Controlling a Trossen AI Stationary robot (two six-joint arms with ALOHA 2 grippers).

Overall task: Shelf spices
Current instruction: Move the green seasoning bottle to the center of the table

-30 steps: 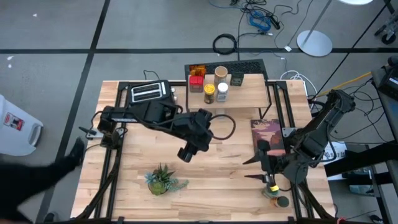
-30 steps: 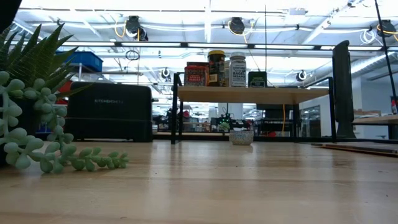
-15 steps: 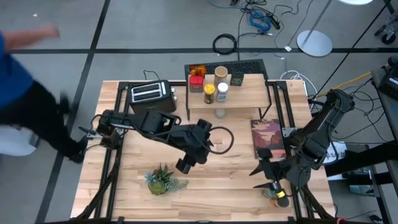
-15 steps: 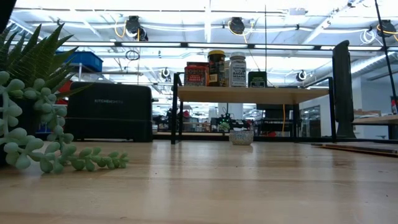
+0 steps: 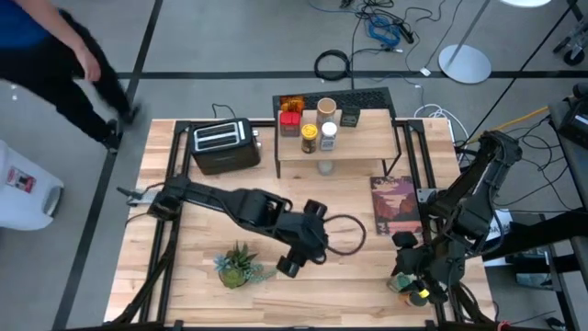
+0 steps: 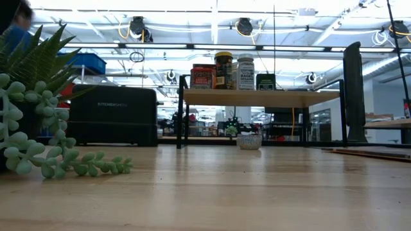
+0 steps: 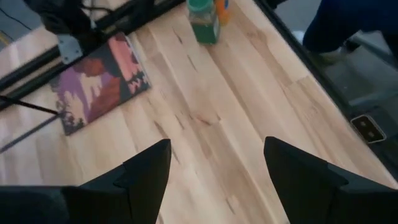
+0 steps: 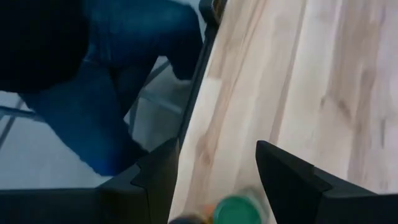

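The green-capped bottle [image 5: 413, 292] is at the table's near right corner. It also shows far off in the left wrist view [image 7: 202, 18]. My right gripper [image 5: 409, 273] hangs right over it, open. In the right wrist view the green cap [image 8: 239, 208] sits between the two fingers. My left gripper [image 5: 287, 268] is open above bare table right of the plant, touching nothing. The shelf [image 5: 367, 140] stands at the far edge. Several spice containers [image 5: 312, 121] stand on its plank, also seen in the low view [image 6: 225, 69]. My right gripper comes at the bottle from above, with its fingers [image 8: 286, 180] still well above the green cap. No finger touches the cap.
A black toaster [image 5: 223, 142] stands left of the shelf. A small glass pot [image 5: 325, 167] sits under the shelf's near side. A book [image 5: 395, 204] lies flat at the right. The green plant [image 5: 241, 265] stands near the near edge. A person walks beyond the far left corner.
My left gripper has swung from mid-table toward the near edge and the right, ending beside the plant. My right gripper has moved toward the near edge and tipped down over the bottle. A person has walked past the table's left side.
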